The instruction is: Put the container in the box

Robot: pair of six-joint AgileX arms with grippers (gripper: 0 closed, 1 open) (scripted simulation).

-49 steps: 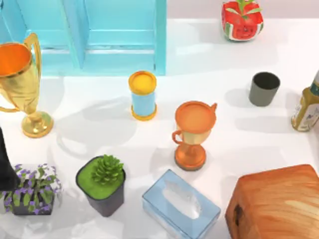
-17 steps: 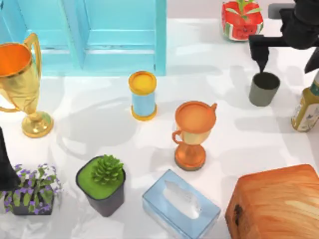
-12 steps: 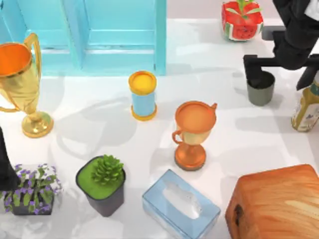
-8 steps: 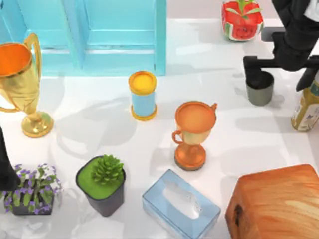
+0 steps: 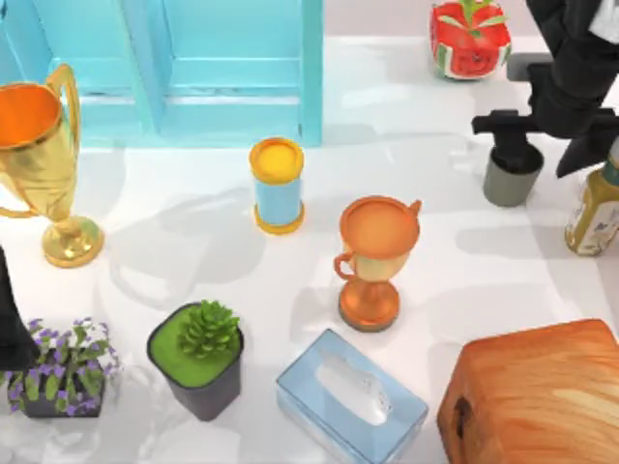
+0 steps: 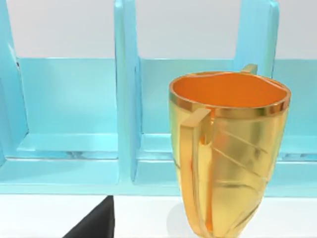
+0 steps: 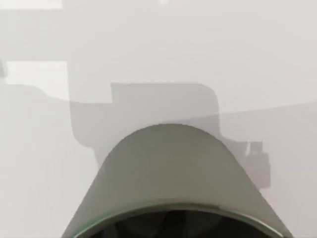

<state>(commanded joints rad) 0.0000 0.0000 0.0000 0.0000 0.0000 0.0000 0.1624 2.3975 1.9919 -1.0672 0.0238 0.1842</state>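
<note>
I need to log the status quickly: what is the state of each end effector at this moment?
Left end effector: cannot be told; the arm is parked at the table's left edge.
Right end effector: at the container, one finger inside the rim; a closed grip cannot be told.

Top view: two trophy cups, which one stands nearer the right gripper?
The smaller orange-gold trophy cup at table centre; the tall gold trophy cup stands at the far left, away from the right gripper.

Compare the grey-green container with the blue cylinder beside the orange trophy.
The container is plain dark grey-green and tapered; the blue cylinder is straight-sided with yellow rims. The container's mouth is open and dark with the right gripper over it; the cylinder's top is a yellow disc, nothing near. Both stand upright on the white table.
</note>
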